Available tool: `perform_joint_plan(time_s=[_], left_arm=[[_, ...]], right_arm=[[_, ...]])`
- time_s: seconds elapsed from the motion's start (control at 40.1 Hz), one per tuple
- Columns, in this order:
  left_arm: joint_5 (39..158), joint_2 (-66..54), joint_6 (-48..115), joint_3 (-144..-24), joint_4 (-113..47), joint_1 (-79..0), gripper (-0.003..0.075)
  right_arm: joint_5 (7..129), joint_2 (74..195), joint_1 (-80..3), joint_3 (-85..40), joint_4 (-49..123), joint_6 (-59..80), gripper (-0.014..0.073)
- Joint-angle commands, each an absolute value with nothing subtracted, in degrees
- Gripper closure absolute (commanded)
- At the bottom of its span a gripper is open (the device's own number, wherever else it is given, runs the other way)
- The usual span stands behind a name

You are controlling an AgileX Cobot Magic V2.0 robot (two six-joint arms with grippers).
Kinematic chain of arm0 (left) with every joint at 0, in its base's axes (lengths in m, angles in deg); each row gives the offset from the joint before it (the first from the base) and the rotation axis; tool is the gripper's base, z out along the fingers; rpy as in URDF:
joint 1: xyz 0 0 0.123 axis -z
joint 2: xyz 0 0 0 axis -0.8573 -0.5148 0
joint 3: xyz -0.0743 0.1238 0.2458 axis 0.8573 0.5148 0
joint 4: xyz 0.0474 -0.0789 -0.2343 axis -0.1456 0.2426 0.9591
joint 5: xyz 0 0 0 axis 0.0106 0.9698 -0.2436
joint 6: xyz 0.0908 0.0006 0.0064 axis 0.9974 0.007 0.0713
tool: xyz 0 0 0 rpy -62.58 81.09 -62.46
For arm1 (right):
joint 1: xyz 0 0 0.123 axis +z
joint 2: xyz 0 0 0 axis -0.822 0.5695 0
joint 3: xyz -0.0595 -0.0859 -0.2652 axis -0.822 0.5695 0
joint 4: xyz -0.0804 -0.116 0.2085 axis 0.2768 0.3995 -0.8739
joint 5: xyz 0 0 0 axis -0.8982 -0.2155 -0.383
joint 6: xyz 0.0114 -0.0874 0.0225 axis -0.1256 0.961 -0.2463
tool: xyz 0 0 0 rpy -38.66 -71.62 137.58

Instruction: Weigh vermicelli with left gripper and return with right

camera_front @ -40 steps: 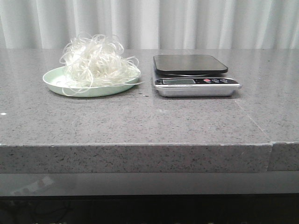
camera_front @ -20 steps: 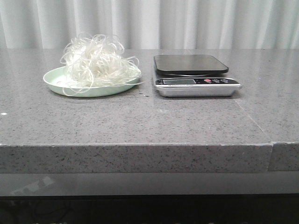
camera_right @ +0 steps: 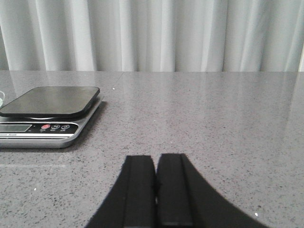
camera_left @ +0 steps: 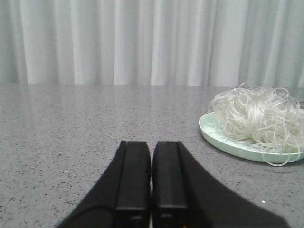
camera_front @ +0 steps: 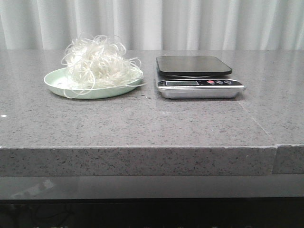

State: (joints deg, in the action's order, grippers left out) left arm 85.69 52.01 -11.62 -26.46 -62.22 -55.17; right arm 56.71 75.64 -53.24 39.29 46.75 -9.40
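Vermicelli [camera_front: 99,64] heaped in a loose tangle on the pale green plate [camera_front: 57,84], at the left of the grey bench [camera_front: 142,123]. Scale [camera_front: 197,78] just beside the plate on its right, black platform bare, display too small to read. Left pincer [camera_left: 151,178] clenched, fingers pressed together with nothing between them, low over the bench and well short of the plate. Right pincer [camera_right: 156,187] likewise clenched and empty, low over the bench, off to the right of the scale. Layout consistent with two stages: noodles awaiting transfer to the platform, or noodles already weighed and back on the plate; not resolvable from this moment alone. Hazards in any handling of the noodles: strands springy and interlocked, so a pinch at the edge of the heap likely to lift only a few loops or to drag the whole tangle over the rim; stray strands already hanging past the plate edge, liable to catch on the bench or on the scale housing. Plate light and shallow, prone to sliding or tipping under a sideways pull. A low approach risks contact with the plate rim; overhanging strands on the platform risk a false reading.
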Motion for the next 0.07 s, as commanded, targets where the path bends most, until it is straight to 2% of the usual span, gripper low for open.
perform_joint_plan(time_s=[0.0,0.05], left_arm=[[81.03,53.31,-12.04,-24.39,-61.65,-54.62,0.0566],[81.03,53.31,-12.04,-24.39,-61.65,-54.62,0.0566]], right_arm=[[52.11,74.74,-53.60,39.13,46.53,-9.19,0.0435],[52.11,74.74,-53.60,39.13,46.53,-9.19,0.0435]])
